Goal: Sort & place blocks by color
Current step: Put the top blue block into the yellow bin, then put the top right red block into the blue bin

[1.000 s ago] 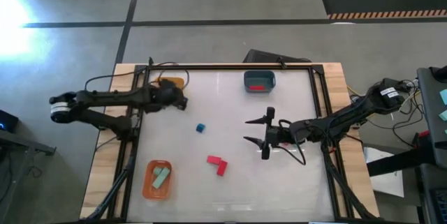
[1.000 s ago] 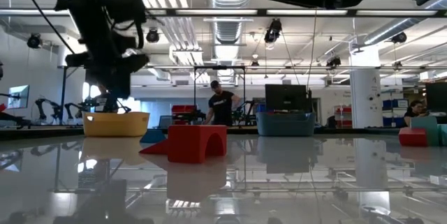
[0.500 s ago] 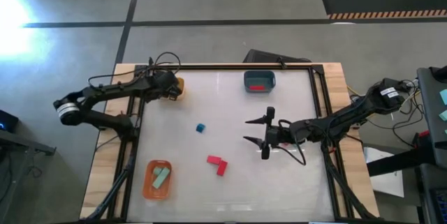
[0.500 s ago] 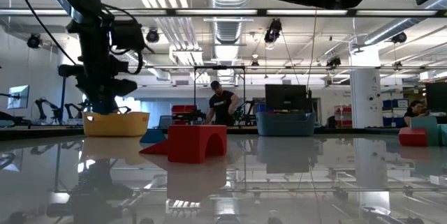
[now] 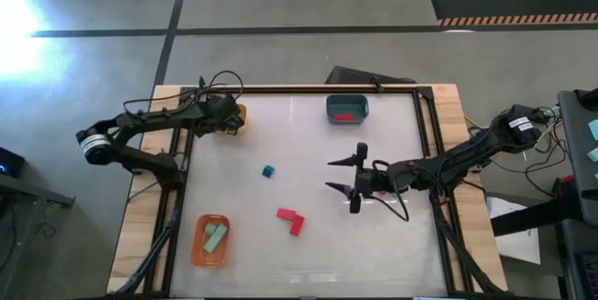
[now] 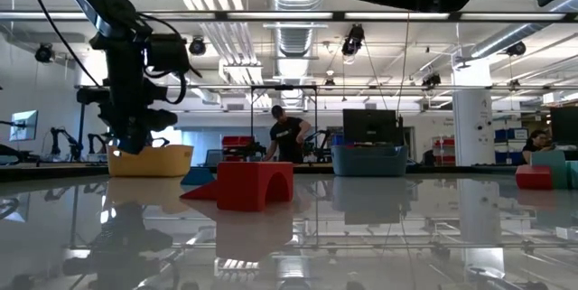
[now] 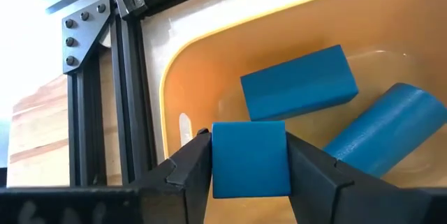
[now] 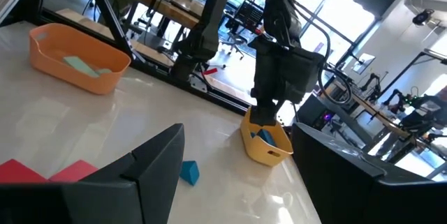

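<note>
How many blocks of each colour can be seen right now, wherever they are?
Blue plastic blocks: 4 (blue cube in the left gripper, blue bar and rounded blue piece in the yellow tray, small blue block on the white table)
Red plastic blocks: 4 (three on the table, one in the teal-grey tray)
Pale mint-green blocks: at least 3, two in the orange tray and the rest on the table
Total: at least 11

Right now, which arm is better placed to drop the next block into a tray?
The left. Its gripper already holds a blue block over the yellow tray; the right gripper hangs open mid-table.
</note>
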Robot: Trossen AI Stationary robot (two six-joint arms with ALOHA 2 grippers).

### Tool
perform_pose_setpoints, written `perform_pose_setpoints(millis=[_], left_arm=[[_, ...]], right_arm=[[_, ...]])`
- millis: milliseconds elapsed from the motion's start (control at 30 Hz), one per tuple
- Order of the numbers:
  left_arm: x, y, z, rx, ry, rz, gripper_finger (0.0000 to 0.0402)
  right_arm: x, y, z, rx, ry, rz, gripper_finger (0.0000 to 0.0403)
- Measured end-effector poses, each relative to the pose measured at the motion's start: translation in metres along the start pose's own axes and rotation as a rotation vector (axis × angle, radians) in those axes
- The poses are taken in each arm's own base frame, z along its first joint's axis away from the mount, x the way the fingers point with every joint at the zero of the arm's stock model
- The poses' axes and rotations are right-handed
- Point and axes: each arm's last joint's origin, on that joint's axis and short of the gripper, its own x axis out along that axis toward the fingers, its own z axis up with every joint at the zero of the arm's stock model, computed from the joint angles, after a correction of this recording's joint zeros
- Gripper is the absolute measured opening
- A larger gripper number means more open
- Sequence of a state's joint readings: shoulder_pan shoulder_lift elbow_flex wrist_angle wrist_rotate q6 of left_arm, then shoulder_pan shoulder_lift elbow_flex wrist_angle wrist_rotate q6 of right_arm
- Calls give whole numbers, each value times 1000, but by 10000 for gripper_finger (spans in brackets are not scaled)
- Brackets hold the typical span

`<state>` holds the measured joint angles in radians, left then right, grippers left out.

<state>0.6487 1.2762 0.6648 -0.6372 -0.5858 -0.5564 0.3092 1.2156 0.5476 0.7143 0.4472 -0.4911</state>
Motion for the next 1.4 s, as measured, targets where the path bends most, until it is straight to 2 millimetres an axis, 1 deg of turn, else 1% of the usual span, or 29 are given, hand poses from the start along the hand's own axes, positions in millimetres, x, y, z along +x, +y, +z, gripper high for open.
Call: perform_pose_setpoints(millis=[300,367,400,467,533,600,667,767,867,967,1067,1200,1300,1400], left_arm=[[-1,0,1,17,-3,-3,193],[-4,-2,1,25,6,-39,199],[-7,-3,1,23,16,-80,200],[-16,-8,3,14,49,-219,201],[-31,-16,1,8,75,-379,201],[-50,-26,-3,38,41,-493,201],[-69,-35,-8,81,-28,-593,201],[-98,-46,-16,133,-158,-757,200],[-121,-53,-22,190,-292,-865,200],[-141,-54,-22,212,-426,-957,200],[-154,-54,-20,230,-536,-1028,200],[-165,-53,-15,240,-659,-1076,200],[-168,-54,-12,259,-715,-1079,200],[-168,-54,-12,286,-738,-1069,200]], right_arm=[[0,0,0,-2,0,0,254],[0,0,0,0,0,0,254],[0,0,0,3,0,0,254],[0,0,0,34,4,-10,254],[1,-2,4,86,27,-62,254],[2,-3,9,135,69,-114,254],[4,-4,12,174,145,-119,254],[7,-4,16,250,325,-58,254],[7,-8,22,343,540,-10,254],[2,-10,24,415,737,58,254],[1,-12,30,511,837,96,254],[0,-13,35,715,991,162,254],[-3,-11,31,852,1145,164,254],[-8,-4,21,918,1335,144,254]])
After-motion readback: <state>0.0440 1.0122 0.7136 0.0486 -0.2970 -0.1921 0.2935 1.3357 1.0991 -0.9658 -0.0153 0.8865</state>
